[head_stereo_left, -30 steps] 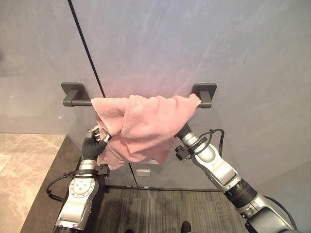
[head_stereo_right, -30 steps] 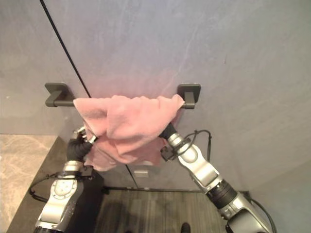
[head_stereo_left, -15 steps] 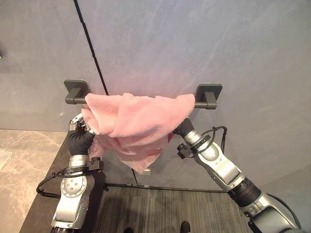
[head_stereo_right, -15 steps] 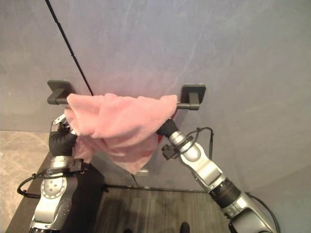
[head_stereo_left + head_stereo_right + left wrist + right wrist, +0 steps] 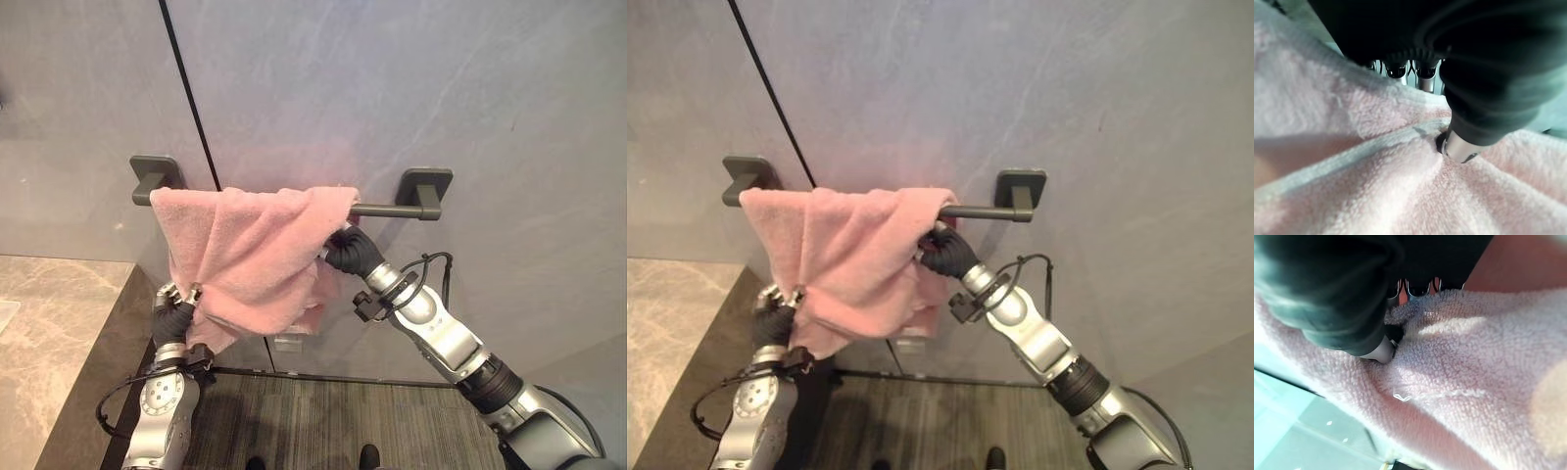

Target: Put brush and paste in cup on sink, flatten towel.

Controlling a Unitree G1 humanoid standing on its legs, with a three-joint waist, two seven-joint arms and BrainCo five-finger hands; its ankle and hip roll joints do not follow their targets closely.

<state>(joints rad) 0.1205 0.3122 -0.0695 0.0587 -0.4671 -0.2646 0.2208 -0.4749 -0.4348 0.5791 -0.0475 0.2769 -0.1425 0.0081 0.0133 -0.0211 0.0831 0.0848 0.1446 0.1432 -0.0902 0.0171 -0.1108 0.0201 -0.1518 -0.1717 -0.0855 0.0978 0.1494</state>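
Here, a pink towel (image 5: 250, 250) hangs bunched over a dark towel bar (image 5: 392, 210) fixed to a grey stone wall (image 5: 411, 88); the cloth covers the bar's left stretch, from just beside the left bracket (image 5: 154, 173) to past the middle, while the bar's right end and the right bracket (image 5: 428, 190) are bare. The towel is not flat; it drapes in heavy folds, with a lower flap hanging down on the left side.

The left hand (image 5: 174, 304) sits low at the towel's bottom left corner; its wrist view has the thumb pressed into the pink cloth against the fingers (image 5: 1422, 73), so it is pinching the towel's hem. The right hand (image 5: 343, 245) is up just under the bar at the towel's right edge; in its wrist view the thumb (image 5: 1380, 350) digs into the fabric with the fingers curled behind it, clamping the towel.

A beige marble counter (image 5: 44, 333) lies at the lower left, with a dark side panel, and a striped dark floor (image 5: 323, 431) runs beneath the wall.
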